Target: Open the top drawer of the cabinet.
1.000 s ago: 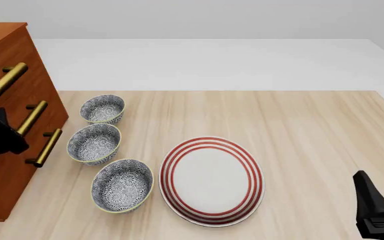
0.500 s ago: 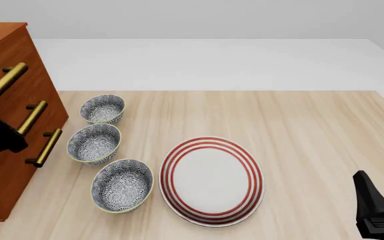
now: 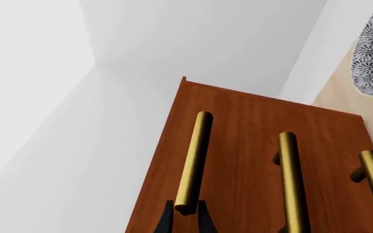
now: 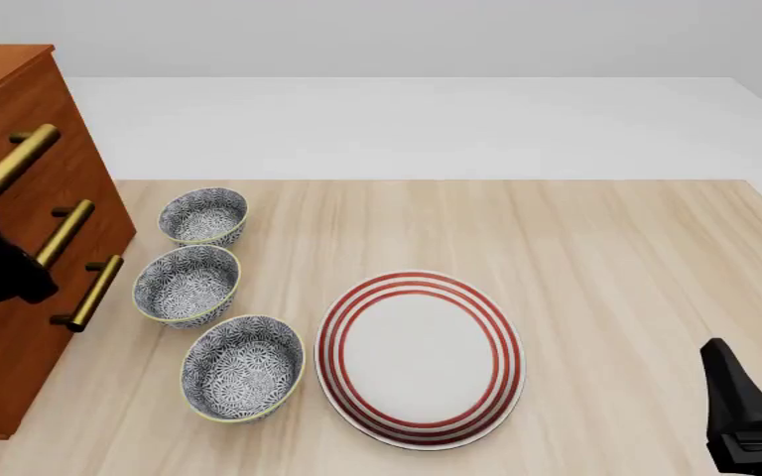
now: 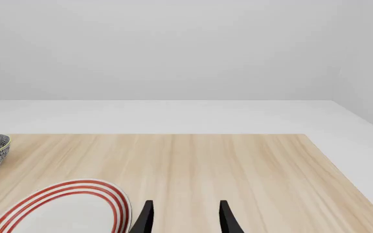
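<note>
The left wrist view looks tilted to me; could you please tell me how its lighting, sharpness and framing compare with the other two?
Left wrist view: sharp, evenly lit, strongly tilted, the cabinet leaning, brass handles showing soft highlights, and a gentle shadow gradient on the wall. Front view: crisp, no blur, faint shadows under the bowls and plate. Right wrist view: flat diffuse light, level framing, no glare.

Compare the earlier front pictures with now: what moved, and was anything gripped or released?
The left gripper rose along the cabinet front to the near end of the top drawer's handle, its fingers now on either side of the bar. The drawer has just begun to open. The right gripper, bowls and plate stayed put.
</note>
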`<state>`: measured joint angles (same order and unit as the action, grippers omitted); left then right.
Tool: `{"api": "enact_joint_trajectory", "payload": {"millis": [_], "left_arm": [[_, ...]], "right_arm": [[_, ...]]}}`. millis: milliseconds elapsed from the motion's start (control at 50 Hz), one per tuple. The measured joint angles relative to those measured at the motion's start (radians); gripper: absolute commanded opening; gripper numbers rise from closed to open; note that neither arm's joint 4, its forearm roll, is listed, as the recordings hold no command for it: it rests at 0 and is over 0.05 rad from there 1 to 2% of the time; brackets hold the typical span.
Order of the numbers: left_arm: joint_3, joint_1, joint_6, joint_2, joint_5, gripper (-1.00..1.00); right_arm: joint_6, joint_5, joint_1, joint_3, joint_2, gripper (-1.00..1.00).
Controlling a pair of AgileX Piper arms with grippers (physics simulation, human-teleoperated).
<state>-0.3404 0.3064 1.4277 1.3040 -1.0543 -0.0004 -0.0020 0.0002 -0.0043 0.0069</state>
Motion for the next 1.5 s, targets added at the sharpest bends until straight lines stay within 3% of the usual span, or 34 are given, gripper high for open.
{"api": "enact_joint_trajectory", "payload": {"millis": [1500], "left_arm": [[0.014,-0.067,0.081,-0.031,0.032,-1.00]], "right_arm": [[0.000,0.000,0.000,0.000,0.000,1.00]]}}
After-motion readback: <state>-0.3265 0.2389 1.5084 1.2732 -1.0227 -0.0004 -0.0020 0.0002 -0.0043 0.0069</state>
